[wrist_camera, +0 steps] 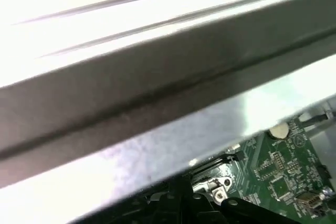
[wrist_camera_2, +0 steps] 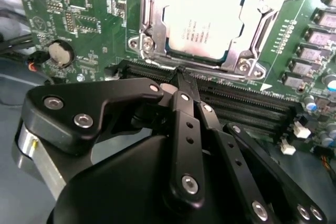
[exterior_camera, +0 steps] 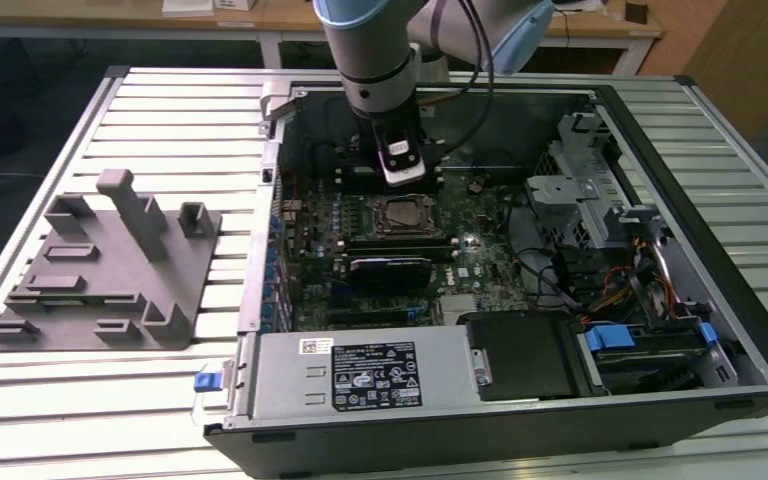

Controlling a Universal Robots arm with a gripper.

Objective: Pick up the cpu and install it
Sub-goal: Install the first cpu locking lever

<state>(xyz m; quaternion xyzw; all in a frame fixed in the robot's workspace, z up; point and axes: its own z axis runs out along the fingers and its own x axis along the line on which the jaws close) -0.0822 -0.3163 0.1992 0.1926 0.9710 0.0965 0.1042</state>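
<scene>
Gripper (wrist_camera_2: 181,74) fingers look pressed together and empty in the second wrist view, tips hanging just short of the CPU socket (wrist_camera_2: 205,22). I see the cpu (wrist_camera_2: 206,20) already lying in that socket, inside the metal retention frame, in the middle of the motherboard (exterior_camera: 404,250) within the open computer case (exterior_camera: 704,250). I judge the chip light, stiff and fragile underneath, best taken by opposite edges. Far off at the exterior view's left stands the grey fixture (exterior_camera: 104,270).
</scene>
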